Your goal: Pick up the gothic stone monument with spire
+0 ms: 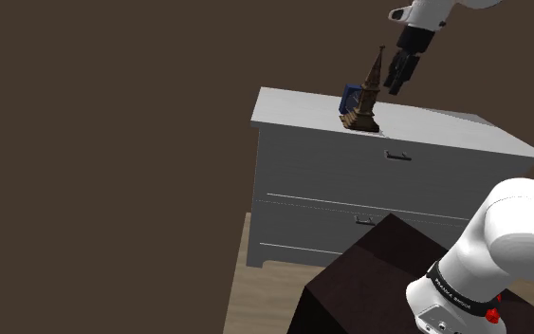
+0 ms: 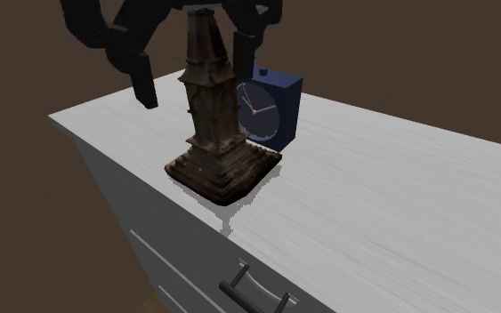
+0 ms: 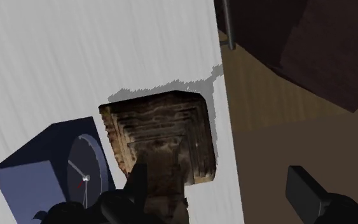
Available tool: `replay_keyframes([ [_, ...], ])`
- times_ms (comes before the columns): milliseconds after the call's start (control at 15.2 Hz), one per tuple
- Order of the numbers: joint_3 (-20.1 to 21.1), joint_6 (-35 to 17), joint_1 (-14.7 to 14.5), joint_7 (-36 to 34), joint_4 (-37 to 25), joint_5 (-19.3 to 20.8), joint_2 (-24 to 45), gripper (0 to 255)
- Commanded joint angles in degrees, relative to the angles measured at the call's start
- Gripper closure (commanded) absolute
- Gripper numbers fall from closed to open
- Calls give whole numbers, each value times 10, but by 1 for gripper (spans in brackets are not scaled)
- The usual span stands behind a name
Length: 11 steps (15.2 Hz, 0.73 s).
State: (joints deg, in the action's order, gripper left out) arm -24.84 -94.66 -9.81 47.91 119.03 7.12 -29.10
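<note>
**Open gripper straddled the spire on the dresser top**

The stone monument (image 2: 213, 124) stood upright on the white dresser (image 2: 399, 196), close to the front edge of its top. It was a dark brown, weathered piece with a stepped square base that narrowed to a tall spire. In the shoulder view the monument (image 1: 364, 100) sat above the top drawer, with the arm reaching in from that view's upper right.

Just behind the monument was a small blue clock (image 2: 270, 107) with a round dial. Its lower corner was touching, or very nearly touching, the monument's base.

The black gripper (image 2: 201, 76) hung over the upper part of the spire with its fingers (image 2: 143, 84) spread wide, one on each side of the tower. Nothing was clamped between them. In the wrist view the gripper (image 3: 219, 178) looked straight down on the monument (image 3: 161, 137). One finger lay close along the spire, and whether it touched could not be told. The other finger stood well apart, against the plain brown background past the dresser's edge.

A metal drawer handle (image 2: 257, 293) showed on the dresser front below the monument. The robot's dark stand (image 1: 369, 285) stood on the floor in front of the dresser.
</note>
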Motion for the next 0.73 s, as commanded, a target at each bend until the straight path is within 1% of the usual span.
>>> replay_keyframes([
  [0, -32, -2, -20, 70, -44, -20, 32, 0],
  [132, -66, 3, -41, 139, -96, -48, 71, 0],
  [198, -74, 5, -46, 155, -108, -55, 80, 0],
  [660, -75, -48, -41, 157, -45, -49, 69, 0],
])
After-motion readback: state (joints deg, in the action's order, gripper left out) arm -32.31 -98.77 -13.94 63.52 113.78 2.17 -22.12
